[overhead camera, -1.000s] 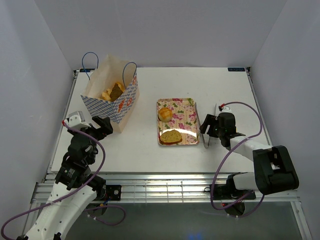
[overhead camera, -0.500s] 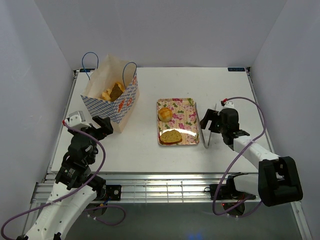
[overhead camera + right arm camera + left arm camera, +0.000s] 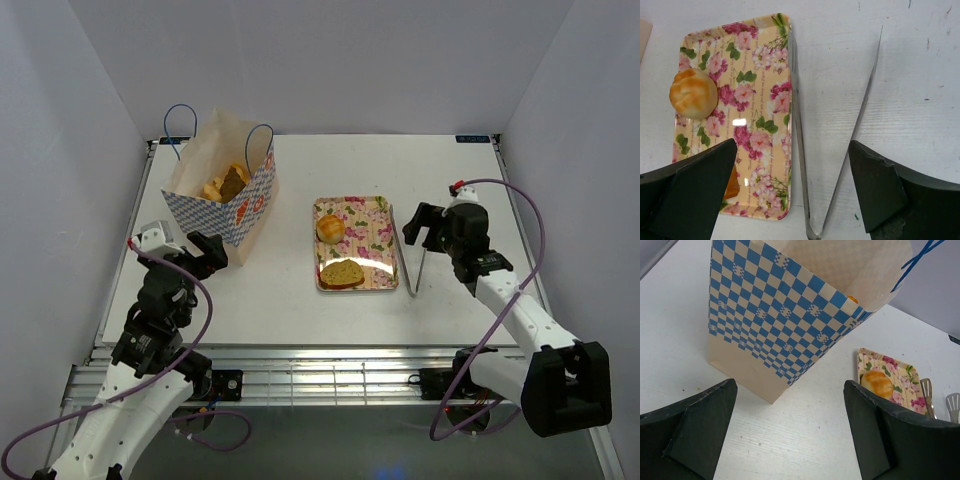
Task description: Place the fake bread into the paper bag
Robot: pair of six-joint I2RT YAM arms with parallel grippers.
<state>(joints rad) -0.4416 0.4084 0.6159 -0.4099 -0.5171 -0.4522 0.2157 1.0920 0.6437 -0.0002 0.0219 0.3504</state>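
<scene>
The paper bag [image 3: 245,205] stands upright at the back left with several fake breads [image 3: 228,184] inside; in the left wrist view its checkered side [image 3: 785,310] fills the top. On the floral tray [image 3: 380,212] lie a round bun [image 3: 331,229] and a flat slice [image 3: 342,272]. My right gripper [image 3: 425,226] hovers open to the right of the tray, above metal tongs [image 3: 412,291]. The right wrist view shows the bun [image 3: 693,93], the tongs [image 3: 800,135] and the open gripper [image 3: 792,148] holding nothing. My left gripper [image 3: 208,255] is open and empty beside the bag's near corner.
The tongs lie spread on the table along the tray's right rim [image 3: 760,100]. In the left wrist view the gripper [image 3: 790,385] faces bare table, with the tray [image 3: 900,375], bun [image 3: 877,384] and tong tips [image 3: 926,390] at right. White walls enclose the table.
My right gripper has opened wide and let go of the tongs, which now lie flat. The right arm rose. The left arm stayed still.
</scene>
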